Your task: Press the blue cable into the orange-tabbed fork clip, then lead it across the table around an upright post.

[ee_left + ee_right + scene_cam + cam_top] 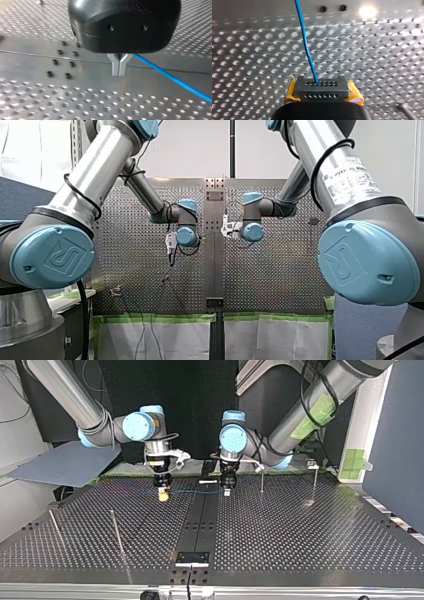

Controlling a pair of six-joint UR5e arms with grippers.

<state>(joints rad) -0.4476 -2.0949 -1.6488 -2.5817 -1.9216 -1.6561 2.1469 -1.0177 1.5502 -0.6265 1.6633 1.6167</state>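
Perforated metal desk (300, 540) fills the scene, thin upright posts (116, 532) standing toward its edges. Either side of its centre strip hover my right gripper (163, 494), yellow pads clamped on the blue cable (305, 42), and my left gripper (119, 71), metal fingers pressed together, the cable leaving beside them; whether they pinch it is unclear. No orange-tabbed clip is discernible; I judge clipping and routing not yet done.
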